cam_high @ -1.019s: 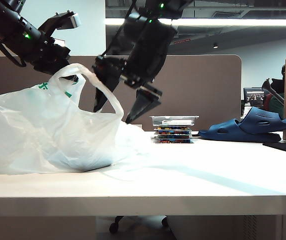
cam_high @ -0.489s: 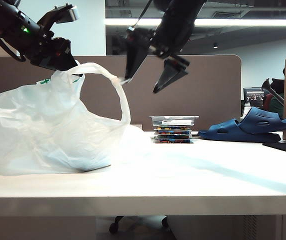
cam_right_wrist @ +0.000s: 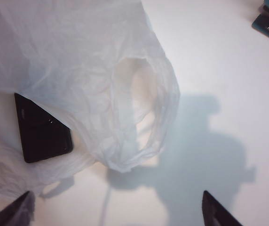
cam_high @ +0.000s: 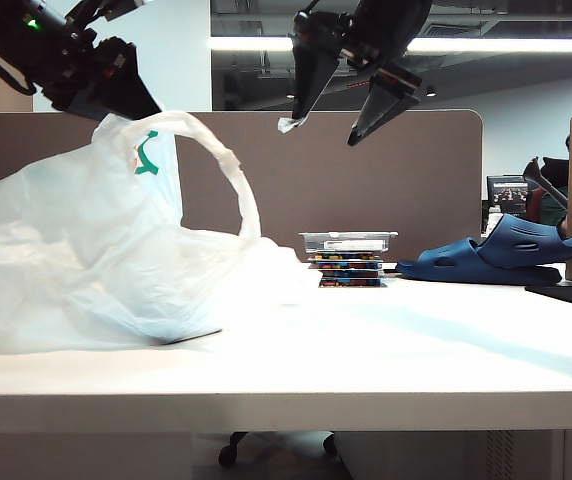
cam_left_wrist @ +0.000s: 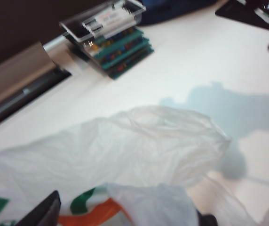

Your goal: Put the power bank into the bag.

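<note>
1. Judging from the right wrist view, the power bank [cam_right_wrist: 43,129] already lies inside the bag [cam_high: 96,260], part-veiled by the white film; to my eye the placing is done and only the arms' clearing off remains.
2. Its long axis runs roughly from 11 to 5 o'clock in that view, flat on the table [cam_high: 386,350].
3. The right gripper [cam_high: 343,88] hangs high at 12 o'clock, fingers spread, empty.
4. The left gripper [cam_high: 116,95] sits at the bag's handle, about 10 o'clock; I cannot tell its fingers' state.
</note>
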Robot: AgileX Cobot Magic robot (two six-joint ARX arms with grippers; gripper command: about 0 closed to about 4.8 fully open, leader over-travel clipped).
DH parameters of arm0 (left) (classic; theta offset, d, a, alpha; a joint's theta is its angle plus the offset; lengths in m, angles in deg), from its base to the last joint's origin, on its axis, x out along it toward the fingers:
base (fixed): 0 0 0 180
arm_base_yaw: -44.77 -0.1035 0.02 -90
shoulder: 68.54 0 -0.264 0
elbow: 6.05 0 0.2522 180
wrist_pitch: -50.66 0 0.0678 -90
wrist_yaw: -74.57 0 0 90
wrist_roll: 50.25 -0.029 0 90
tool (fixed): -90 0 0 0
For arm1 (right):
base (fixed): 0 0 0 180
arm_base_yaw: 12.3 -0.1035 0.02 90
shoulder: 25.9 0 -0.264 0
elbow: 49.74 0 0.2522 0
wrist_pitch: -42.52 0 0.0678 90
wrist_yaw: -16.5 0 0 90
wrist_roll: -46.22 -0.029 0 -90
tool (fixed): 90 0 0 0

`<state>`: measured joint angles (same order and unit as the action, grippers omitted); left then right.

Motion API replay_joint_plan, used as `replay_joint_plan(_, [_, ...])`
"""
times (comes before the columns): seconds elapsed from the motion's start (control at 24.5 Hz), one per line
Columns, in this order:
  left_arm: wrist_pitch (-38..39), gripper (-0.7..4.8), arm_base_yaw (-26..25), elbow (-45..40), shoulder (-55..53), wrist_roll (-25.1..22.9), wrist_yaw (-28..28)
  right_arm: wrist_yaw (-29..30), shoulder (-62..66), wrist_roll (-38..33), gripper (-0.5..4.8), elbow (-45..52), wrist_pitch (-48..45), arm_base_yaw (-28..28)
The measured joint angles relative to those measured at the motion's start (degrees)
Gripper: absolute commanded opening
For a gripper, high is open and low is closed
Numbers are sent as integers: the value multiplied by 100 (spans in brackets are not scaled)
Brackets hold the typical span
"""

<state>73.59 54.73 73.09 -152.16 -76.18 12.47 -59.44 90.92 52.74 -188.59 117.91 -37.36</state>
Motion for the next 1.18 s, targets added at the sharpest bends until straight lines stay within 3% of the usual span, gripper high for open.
replay_joint_plan(0.2, [1056,314,0,-2,111,-17,-2,-7,-96,2,479,2,42,11])
replay_joint_plan(0.77, [2107,314,0,-2,1486,-35,-9,-236,-343,66,479,7,387,15])
replay_joint_plan(0.9, [2151,313,9,0,1860,-35,-533,-245,-470,70,466,13,673,66])
replay_joint_plan(0.98, [2149,310,7,0,2044,-35,-1036,-249,-588,68,371,11,793,74])
replay_joint_plan(1.02, [2146,309,2,0,2149,-35,-1274,-247,-651,68,249,9,861,120])
replay_joint_plan(1.06, [2144,308,0,0,2308,-35,-1587,-249,-743,68,200,9,944,192])
replay_joint_plan(1.1, [2133,290,-2,0,2376,-35,-1700,-254,-793,68,113,7,988,243])
replay_joint_plan(1.14, [2107,248,-2,0,2518,-35,-1928,-251,-898,74,71,13,1069,391])
replay_joint_plan(1.18, [2105,161,-2,0,2590,-44,-1989,-251,-973,74,4,13,1117,476])
